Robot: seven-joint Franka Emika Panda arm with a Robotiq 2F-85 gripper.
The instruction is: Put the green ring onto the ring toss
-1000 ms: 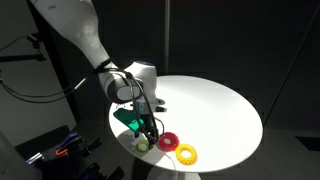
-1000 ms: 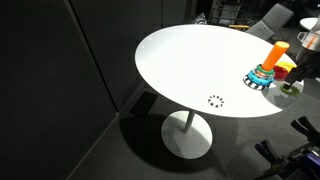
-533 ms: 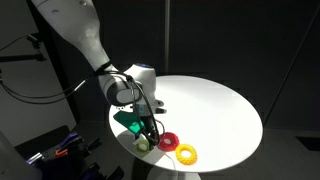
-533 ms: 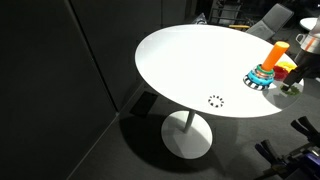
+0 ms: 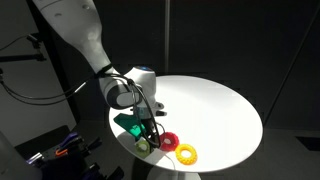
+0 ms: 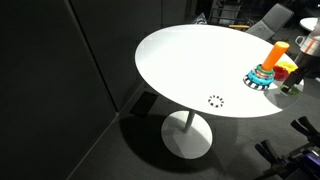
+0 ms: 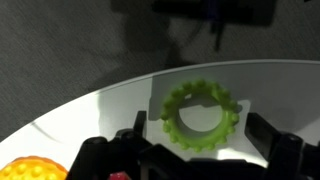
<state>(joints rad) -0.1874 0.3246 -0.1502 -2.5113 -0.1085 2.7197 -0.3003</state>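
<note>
Exterior view: arm (image 5: pixel 82 38) reaches down to the table (image 5: pixel 215 105) at the rim nearest the arm's base. Pincer (image 5: pixel 148 136) is low over the green ring (image 5: pixel 143 145), which lies right at that rim. Red ring (image 5: pixel 168 141) sits just beside it along the same rim, and the orange-yellow ring (image 5: pixel 187 154) is next to the red one. A teal-green shape shows behind the pincer; cannot tell what it is. Finger gap is not readable from here.

Exterior view: the table (image 6: pixel 190 60) is round and white, on a single pedestal. Ring toss (image 6: pixel 264 72) stands upright close to the rim, with an orange peg on a blue base. A small dashed circle mark (image 6: pixel 215 100) sits on the tabletop near the rim, well apart from the ring toss. The arm is cropped at the frame edge, but the pincer is in view over the green ring.

Wrist view: the pincer (image 7: pixel 197 135) is spread apart, with one finger (image 7: pixel 105 155) on each side of the green ring (image 7: pixel 200 96). The ring lies flat on the table (image 7: pixel 90 115) close to the curved rim. Contact between fingers and ring: cannot tell. A slice of the orange-yellow ring (image 7: pixel 30 170) shows at the frame corner.
</note>
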